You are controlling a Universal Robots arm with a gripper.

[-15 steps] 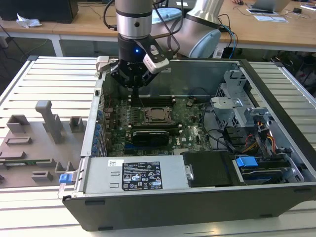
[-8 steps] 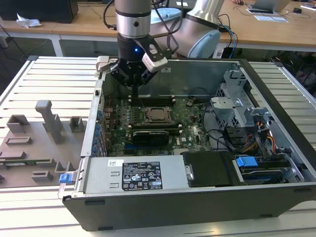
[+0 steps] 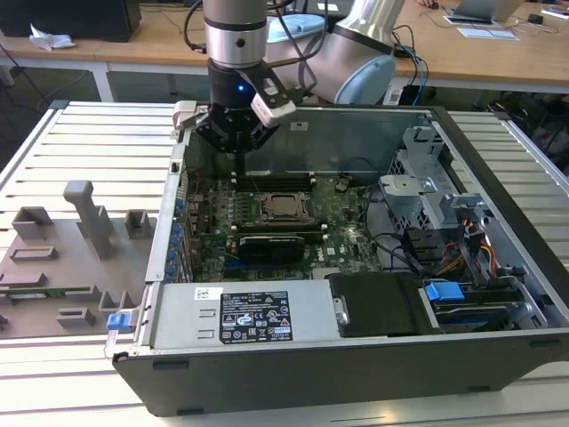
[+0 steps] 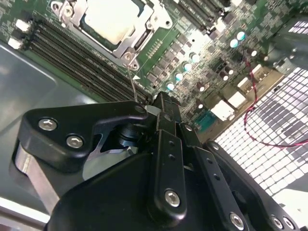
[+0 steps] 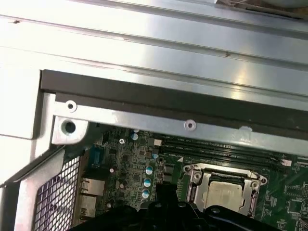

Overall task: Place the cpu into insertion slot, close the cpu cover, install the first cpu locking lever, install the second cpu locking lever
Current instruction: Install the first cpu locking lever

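Above green motherboard (image 4: 202, 62), black claw (image 4: 149, 107) pinching thin wire lever (image 4: 131, 79); matte silvery square cpu (image 4: 113, 19) inside shiny cover frame (image 4: 144, 36).

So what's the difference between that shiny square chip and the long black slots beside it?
The cpu is square and pale silver; the memory slots are long, narrow and black. The cpu is a single piece framed by the metal cpu cover; the memory slots are several, lying parallel side by side. Both sit flat on the green motherboard, right next to each other.
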